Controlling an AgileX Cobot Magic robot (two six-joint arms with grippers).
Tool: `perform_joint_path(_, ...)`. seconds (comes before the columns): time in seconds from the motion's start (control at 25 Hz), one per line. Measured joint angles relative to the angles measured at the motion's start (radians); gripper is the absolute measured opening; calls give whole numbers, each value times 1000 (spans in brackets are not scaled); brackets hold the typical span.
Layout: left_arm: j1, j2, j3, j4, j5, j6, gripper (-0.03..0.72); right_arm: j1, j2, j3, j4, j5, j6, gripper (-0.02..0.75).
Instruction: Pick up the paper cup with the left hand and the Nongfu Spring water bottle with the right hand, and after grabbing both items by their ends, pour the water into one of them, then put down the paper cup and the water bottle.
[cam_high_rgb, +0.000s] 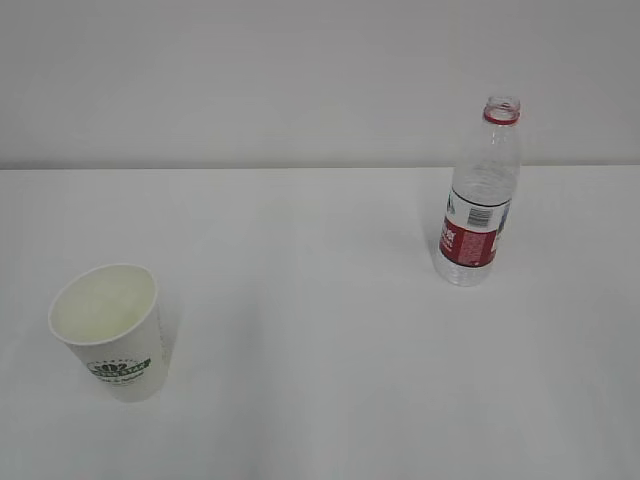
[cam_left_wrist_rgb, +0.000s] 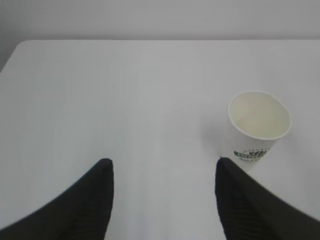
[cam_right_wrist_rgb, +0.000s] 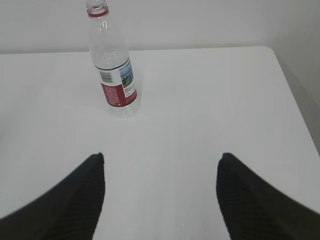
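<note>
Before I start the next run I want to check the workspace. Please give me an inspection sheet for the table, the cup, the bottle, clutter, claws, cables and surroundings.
Surface: white table, bare apart from two items.
Job's things: paper cup upright at front left; water bottle upright at back right, capless, standing far apart.
Clutter: nothing seen.
Claws: left claw open, empty, the cup ahead to its right; right claw open, empty, the bottle ahead to its left.
Cables: nothing seen.
Surroundings: plain pale wall behind table.

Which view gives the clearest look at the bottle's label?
The right wrist view: the bottle stands close, barcode and red band readable. The exterior view shows it smaller, label partly turned away. The left wrist view misses it entirely.
</note>
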Motion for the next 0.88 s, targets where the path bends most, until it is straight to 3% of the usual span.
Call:
perform_joint_path(0.52,0,144,-2,-5,-163,0,464,0,116,-53,0,-132,0,528)
perform_joint_path(0.88,0,226,-2,-17,-308,2,464,0,205,-54,0,-313,0,528)
